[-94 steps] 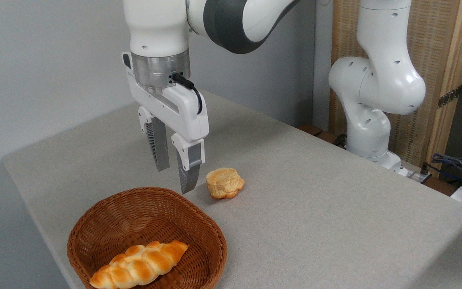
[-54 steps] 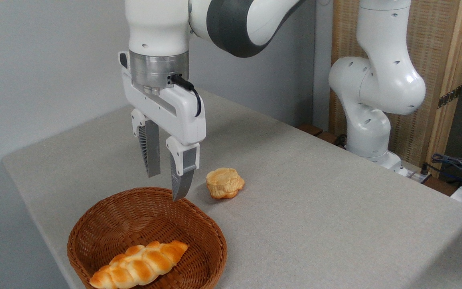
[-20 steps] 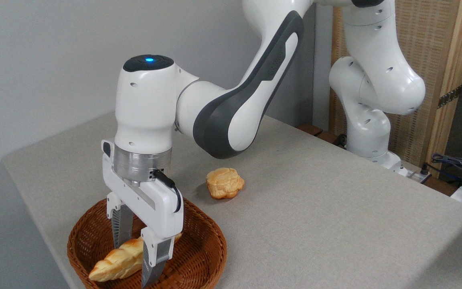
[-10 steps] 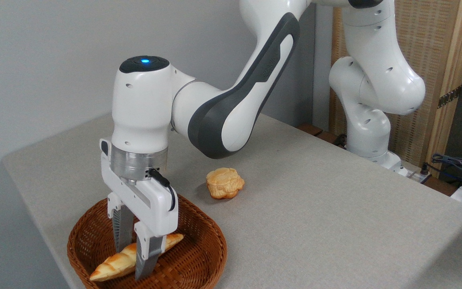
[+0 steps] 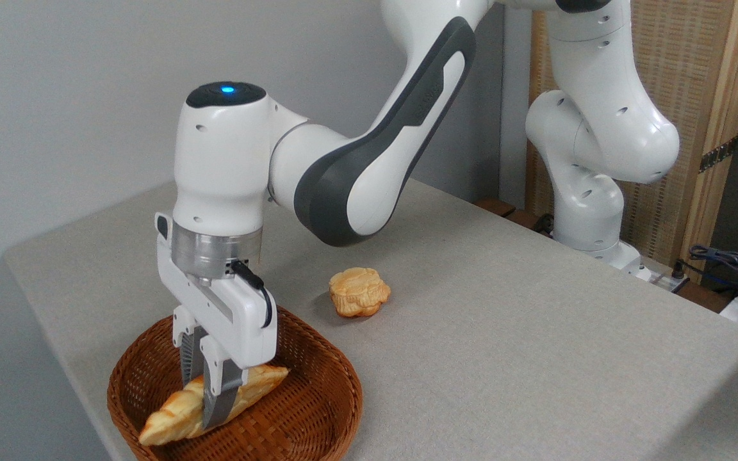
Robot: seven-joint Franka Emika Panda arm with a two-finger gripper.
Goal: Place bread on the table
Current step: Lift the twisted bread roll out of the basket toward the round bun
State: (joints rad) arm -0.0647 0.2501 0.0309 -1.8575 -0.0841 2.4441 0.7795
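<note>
Fingers just closed: gripper [image 5: 207, 410] now pinches the bread [image 5: 250, 384] mid-loaf, raising its 3 o'clock end inside the basket [image 5: 324, 390]. Grasp looks set; lifting toward the table [image 5: 503, 333] comes next.

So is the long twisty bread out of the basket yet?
Not yet. The bread is inside the basket, and the gripper is pinching its middle. Whether it is lifted off the bottom, I cannot tell.
</note>
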